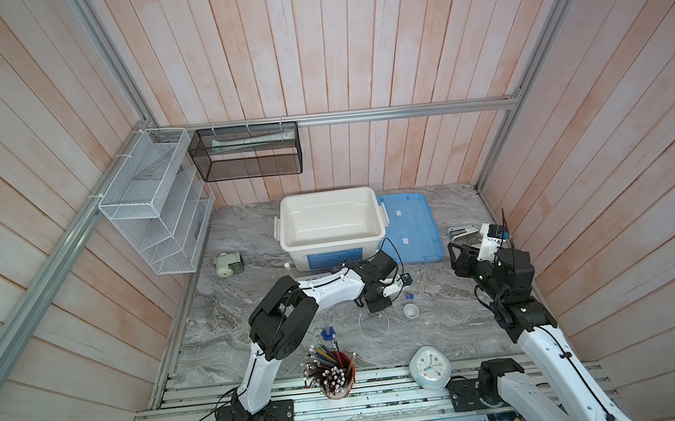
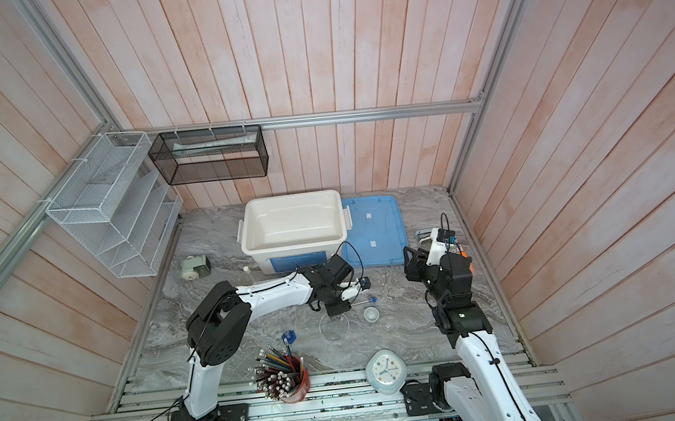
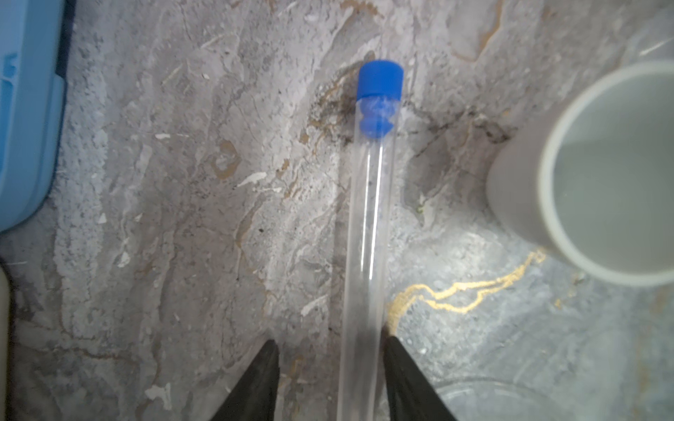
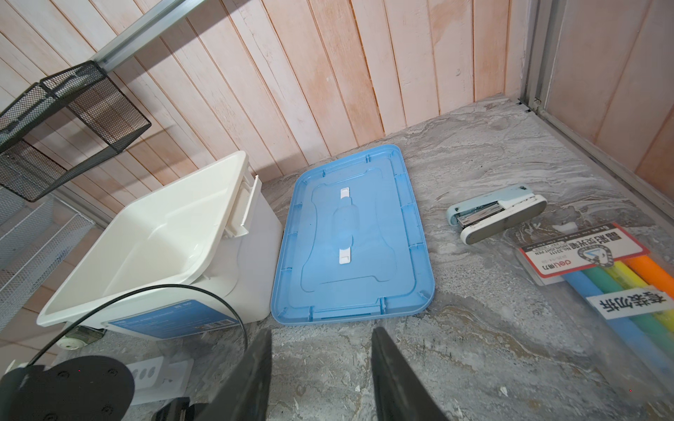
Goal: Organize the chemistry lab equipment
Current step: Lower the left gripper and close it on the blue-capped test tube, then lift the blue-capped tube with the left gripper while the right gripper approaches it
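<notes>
My left gripper (image 3: 330,340) straddles the blue-capped tube (image 3: 368,218) mid-bench, jaws parted, not yet clamped. My right gripper (image 4: 321,331) hangs parted and empty. The white bin (image 1: 332,243) holds nothing, so I judge nearly everything remains.

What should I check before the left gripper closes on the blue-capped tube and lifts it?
1. Blue-capped tube lies between the fingers of the left gripper: ok.
2. Both fingers touch it: not ok, one stands off with a gap.
3. Blue cap seated: ok.
4. Tiny cup apart from the tube: ok, though close.
5. Tube's other end free of the flat round dish: cannot tell, it runs out of the wrist view.
6. Right gripper open, empty, away near the blue lid: ok.
</notes>
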